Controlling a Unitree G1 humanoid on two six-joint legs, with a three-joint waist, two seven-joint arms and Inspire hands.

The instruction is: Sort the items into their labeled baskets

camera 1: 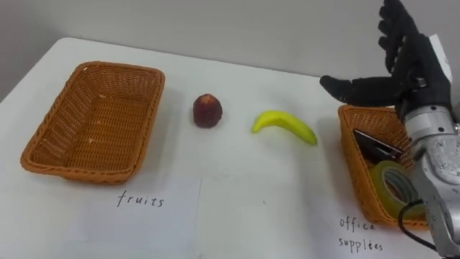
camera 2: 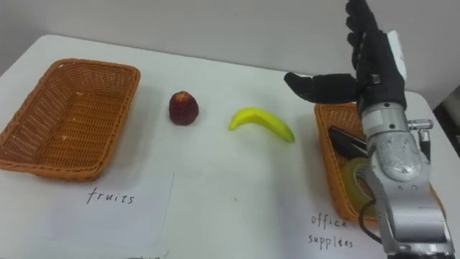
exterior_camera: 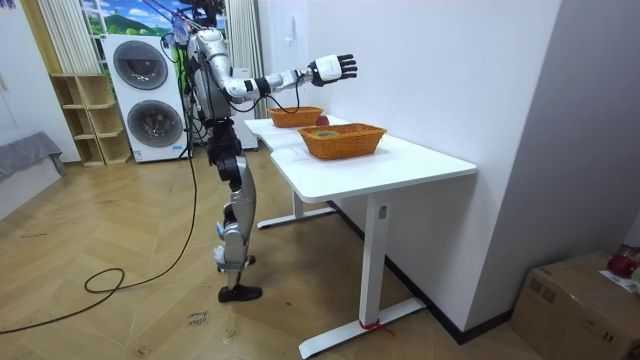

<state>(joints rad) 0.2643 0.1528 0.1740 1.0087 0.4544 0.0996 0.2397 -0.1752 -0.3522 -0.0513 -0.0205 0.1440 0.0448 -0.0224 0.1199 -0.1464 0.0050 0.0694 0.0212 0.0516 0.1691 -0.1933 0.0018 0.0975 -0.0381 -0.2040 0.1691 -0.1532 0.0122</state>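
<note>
White tabletop [camera 1: 237,216] against a pale wall. Room view adds what the eye views lack: the robot standing at the tabletop's long side, washing machines [exterior_camera: 150,90] behind it, a cardboard box [exterior_camera: 575,300] at 4 o'clock. In the eye views, empty basket [camera 1: 43,155] at 9 o'clock. Red fruit [camera 1: 207,111] near centre and banana [camera 1: 284,126] toward 3 o'clock of it, apart, both on the bare tabletop. Supplies basket [camera 1: 350,155] at 4 o'clock holds a tape roll [camera 1: 388,183] and a dark item [camera 1: 374,147]. Right hand [camera 1: 415,65] raised at 2 o'clock above that basket, fingers extended about level toward the wall, thumb pointing to 9 o'clock, grasping nothing. Its forearm covers part of the basket.
</note>
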